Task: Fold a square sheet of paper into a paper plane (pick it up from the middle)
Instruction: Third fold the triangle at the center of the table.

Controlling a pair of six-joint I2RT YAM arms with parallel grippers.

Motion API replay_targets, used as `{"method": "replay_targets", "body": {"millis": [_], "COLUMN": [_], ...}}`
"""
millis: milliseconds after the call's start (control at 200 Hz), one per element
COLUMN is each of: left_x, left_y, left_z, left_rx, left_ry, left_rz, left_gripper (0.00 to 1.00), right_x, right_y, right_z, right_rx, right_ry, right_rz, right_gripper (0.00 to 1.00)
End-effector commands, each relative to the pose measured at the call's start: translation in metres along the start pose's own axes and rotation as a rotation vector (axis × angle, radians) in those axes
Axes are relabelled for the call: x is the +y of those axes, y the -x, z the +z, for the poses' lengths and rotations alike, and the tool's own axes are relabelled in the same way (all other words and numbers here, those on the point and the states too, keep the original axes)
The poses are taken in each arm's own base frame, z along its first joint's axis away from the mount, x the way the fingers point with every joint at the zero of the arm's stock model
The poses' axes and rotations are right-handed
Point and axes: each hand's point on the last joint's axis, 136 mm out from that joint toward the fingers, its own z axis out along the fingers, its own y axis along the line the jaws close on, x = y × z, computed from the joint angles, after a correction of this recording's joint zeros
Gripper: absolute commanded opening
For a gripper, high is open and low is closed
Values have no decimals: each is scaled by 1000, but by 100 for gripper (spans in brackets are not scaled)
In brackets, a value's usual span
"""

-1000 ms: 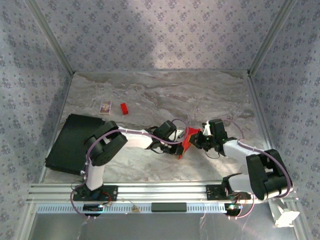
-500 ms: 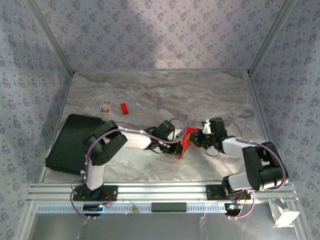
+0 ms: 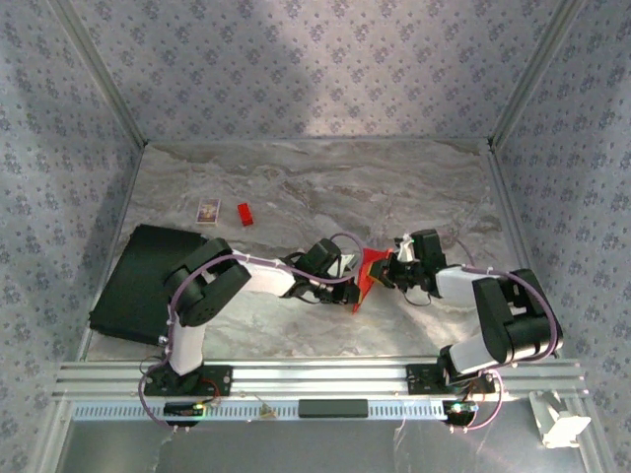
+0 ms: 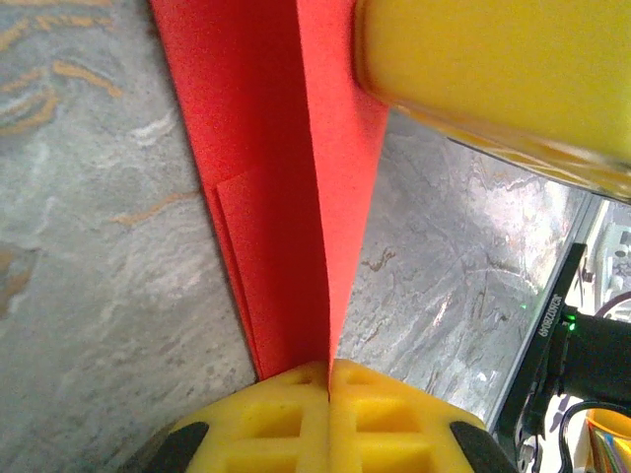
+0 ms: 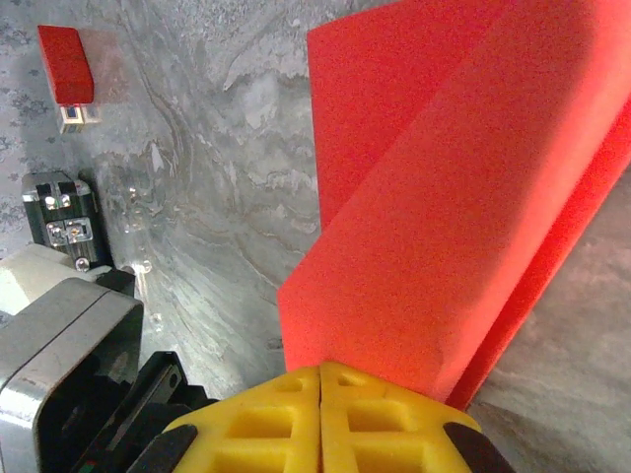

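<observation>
step in hand: a crease looks to be getting set in the half-folded sheet, judging by how it's pinched on one side and pressed on the other.

sheet: the square sheet of paper (image 3: 367,274) is held on edge between the two arms, near the front middle of the surface (image 3: 296,187). It's already doubled into several layers. Whether its lower tip touches down can't be told.

left pincer (image 4: 328,379): clamped tight on the paper's edge, pads pressed together with only red paper between them.

right pincer (image 5: 321,379): also closed, with nothing between its fingers, its tips against the folded sheet from the opposite side.

how it's done well: the layers should be lined up before anything gets pressed. Any pull is best made gently and along the crease, since thin paper like this is easily torn or skewed. The left grip should be released only once the sheet is supported by the other pincer or laid flat.

watch out: the two pincers are nearly touching, so only small moves should be made.

clutter: the little red block (image 3: 245,214) and patterned card (image 3: 207,210) are well apart at the back left, so nothing there needs to be worried about.
</observation>
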Motion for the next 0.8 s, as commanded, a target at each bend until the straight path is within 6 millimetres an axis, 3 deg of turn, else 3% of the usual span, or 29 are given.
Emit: {"method": "replay_targets", "body": {"millis": [0,515,615,795], "left_x": [46,51,47,30], "left_y": [-24,-24,-22,-19], "left_z": [-2,-4,-5,-12], "left_rx": [50,50,49,49], "left_ry": [143,168,160,123], "left_rz": [-103,-118,-108,-77], "left_gripper": [0,0,0,9], "right_x": [12,-11,-24,-40], "right_y": [9,11,7,-1], "right_z": [3,16,18,18], "right_rx": [6,26,33,35], "right_ry": [47,-5,-45,-98], "right_rz": [-42,13,39,73], "right_gripper": [8,7,6,5]}}
